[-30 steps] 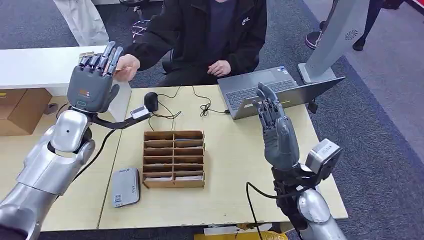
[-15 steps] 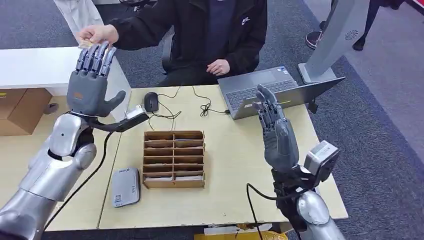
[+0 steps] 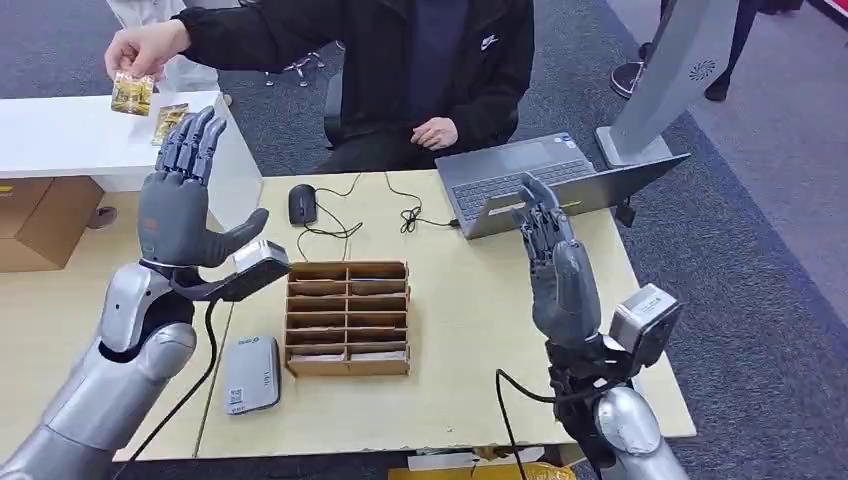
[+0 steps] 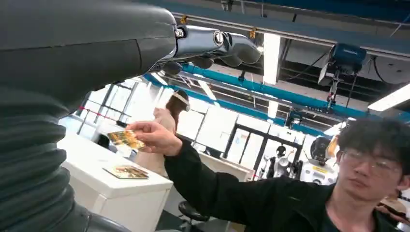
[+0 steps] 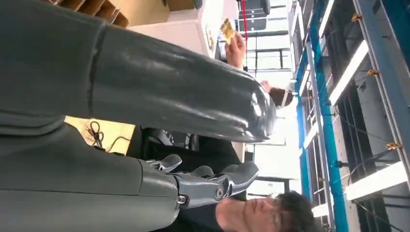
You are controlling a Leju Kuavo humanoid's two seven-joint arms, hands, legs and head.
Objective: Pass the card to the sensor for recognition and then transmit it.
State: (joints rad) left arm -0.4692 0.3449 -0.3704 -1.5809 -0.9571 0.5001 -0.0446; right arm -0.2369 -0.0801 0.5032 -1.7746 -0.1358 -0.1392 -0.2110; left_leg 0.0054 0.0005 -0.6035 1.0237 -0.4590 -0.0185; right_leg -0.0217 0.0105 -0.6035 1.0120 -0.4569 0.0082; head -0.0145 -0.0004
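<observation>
A person across the table holds a gold card (image 3: pixel 131 92) in a raised hand (image 3: pixel 145 48) over the white counter; the same card (image 4: pixel 125 138) appears in the left wrist view and, small, as the card (image 5: pixel 227 29) in the right wrist view. A second gold card (image 3: pixel 168 119) lies on the counter, seen too as a flat card (image 4: pixel 126 171). My left hand (image 3: pixel 182 196) is raised just below and right of the held card, fingers straight, thumb spread, holding nothing. My right hand (image 3: pixel 555 268) stands upright over the table's right side, fingers straight, empty. A grey sensor box (image 3: pixel 250 374) lies near the front left.
A cardboard slot organizer (image 3: pixel 347 317) sits mid-table. A laptop (image 3: pixel 545 182), a mouse (image 3: pixel 301 203) and cables lie at the back. The white counter (image 3: pixel 70 135) stands at left with cardboard boxes (image 3: pixel 42 216) beneath. A grey stand (image 3: pixel 672 70) rises at back right.
The person held the card near my left hand's fingertips and lifted it away to the left. My left hand turned and opened its thumb. My right hand barely moved.
</observation>
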